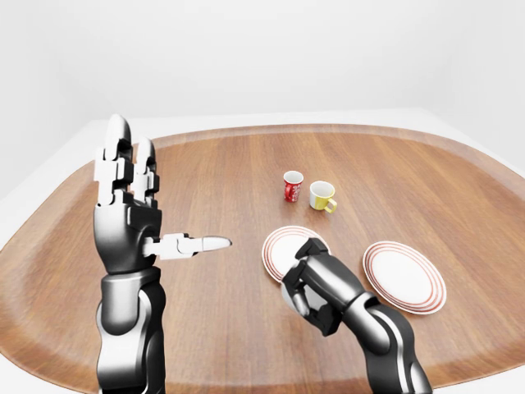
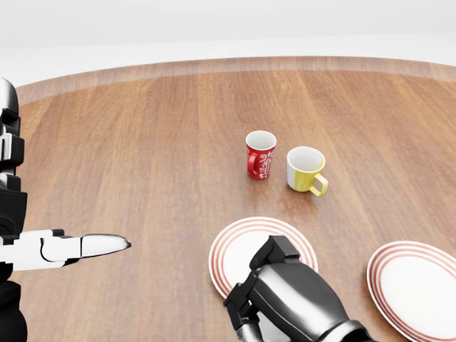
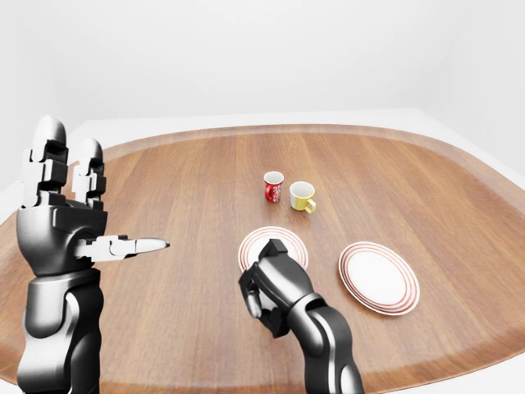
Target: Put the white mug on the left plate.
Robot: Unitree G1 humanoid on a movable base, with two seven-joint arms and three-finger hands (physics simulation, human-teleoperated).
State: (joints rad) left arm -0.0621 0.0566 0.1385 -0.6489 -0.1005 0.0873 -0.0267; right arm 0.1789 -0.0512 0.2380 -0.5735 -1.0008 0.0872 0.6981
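Observation:
One mug point(image 2: 306, 169) has a white and yellow body and a yellow handle. This mug stands upright on the wooden table point(image 2: 142, 157), right of a red patterned mug point(image 2: 261, 154). The left plate point(image 2: 246, 246), white with red rings, lies below the mugs in the head view. My right hand point(image 2: 246, 303) hovers over that plate's lower edge and hides part of it. Its fingers are loosely curled and hold the white mug. My left hand point(image 1: 156, 205) is raised at the left, open, with fingers upright and thumb point(image 2: 103, 244) pointing right. It is far from the mugs.
A second red-ringed plate point(image 2: 417, 285) lies at the lower right of the head view. The table's rounded rim point(image 1: 246, 131) curves across the top, with a white floor and walls beyond it.

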